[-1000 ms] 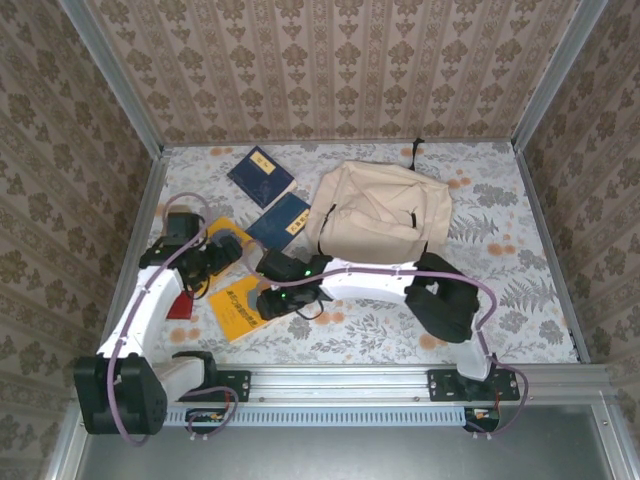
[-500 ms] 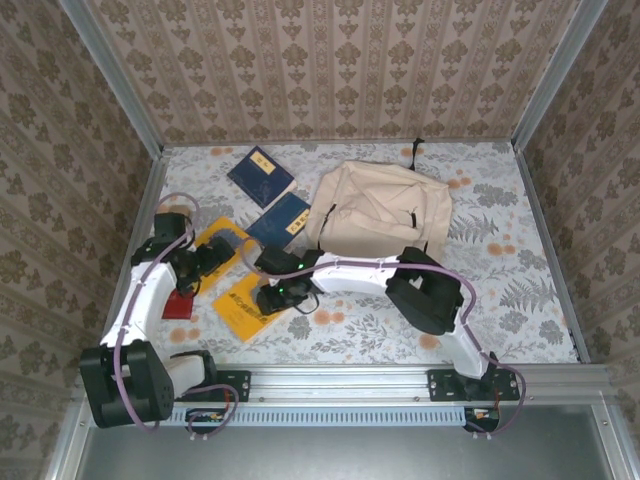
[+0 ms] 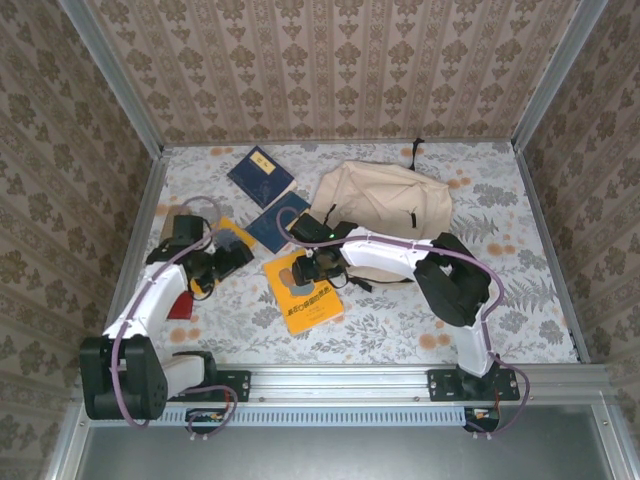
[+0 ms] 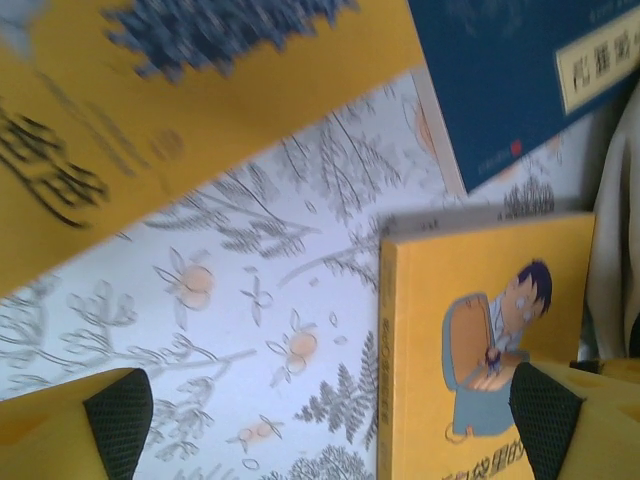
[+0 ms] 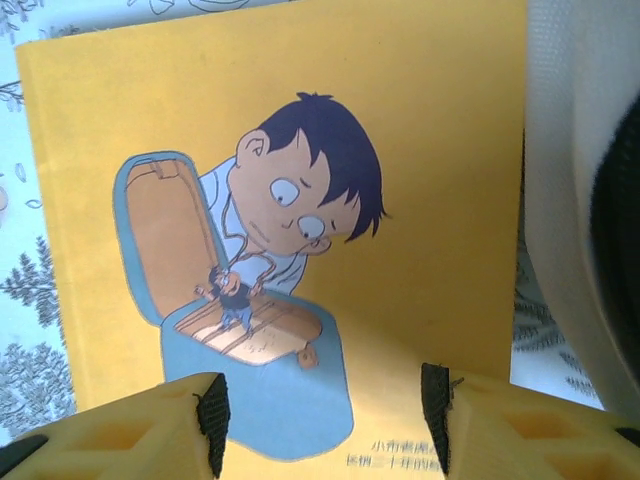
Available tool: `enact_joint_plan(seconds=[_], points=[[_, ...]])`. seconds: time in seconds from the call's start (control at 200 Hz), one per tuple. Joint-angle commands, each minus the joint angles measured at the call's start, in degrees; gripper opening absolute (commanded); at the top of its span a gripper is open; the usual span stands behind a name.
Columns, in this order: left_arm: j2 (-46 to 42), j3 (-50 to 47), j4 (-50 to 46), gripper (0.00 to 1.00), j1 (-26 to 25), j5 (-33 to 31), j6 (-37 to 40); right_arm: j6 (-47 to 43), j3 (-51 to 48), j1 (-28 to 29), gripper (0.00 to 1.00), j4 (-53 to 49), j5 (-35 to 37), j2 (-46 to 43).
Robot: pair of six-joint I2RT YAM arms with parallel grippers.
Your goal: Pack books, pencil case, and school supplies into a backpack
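Top view: a yellow book [image 3: 228,236] lies mostly hidden under the left gripper [image 3: 238,258]. A red thing [image 3: 181,306] is half covered by the left arm [image 3: 150,295] and too small to identify.

Left wrist view: a blurred yellow cover [image 4: 150,90] and a navy book [image 4: 500,80] run off the top edge.

Right wrist view: the backpack [image 5: 560,150] is a blurred strip, cut off at the right edge.

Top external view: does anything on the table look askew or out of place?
Nothing spilled or damaged. The yellow book under the right end effector lies skewed beside the backpack, not squared to the table edges.
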Motion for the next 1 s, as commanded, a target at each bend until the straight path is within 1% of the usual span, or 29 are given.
enact_joint_plan(seconds=[0.0,0.075,0.135,0.255,0.425,0.475,0.6,0.775,0.995], points=[[-1.50,-2.16,0.84,0.94,-3.81,0.31,-4.03,7.29,-0.97,0.17,0.59,-4.90,2.54,-2.27],[-2.18,-3.59,1.89,0.93,-6.99,-0.19,-7.20,8.76,-1.54,0.05,0.61,-6.38,4.91,-2.22],[-2.64,-4.79,2.88,0.89,-9.20,-0.27,-10.16,8.91,-1.78,-0.14,0.62,-7.74,6.47,-1.93],[-3.69,-7.25,5.74,0.84,-13.01,0.13,-14.36,7.80,-1.83,-0.67,0.63,-9.05,7.09,-1.32],[-3.03,-10.53,10.65,0.71,-14.43,4.12,-15.13,6.33,-1.45,-0.65,0.61,-9.39,4.91,0.17],[-2.40,-10.88,11.72,0.68,-15.01,5.03,-15.51,6.06,-1.48,-0.67,0.59,-9.27,4.02,0.67],[-1.08,-11.46,14.37,0.62,-16.77,5.38,-17.09,5.84,-1.44,-0.69,0.55,-8.42,1.92,1.59],[1.91,-11.64,16.36,0.61,-18.50,5.24,-18.01,6.01,-1.60,-0.68,0.52,-7.20,-0.53,2.24],[7.30,-10.75,17.53,0.60,-18.95,6.72,-16.08,6.36,-1.64,-0.70,0.51,-6.57,-1.96,3.10]])
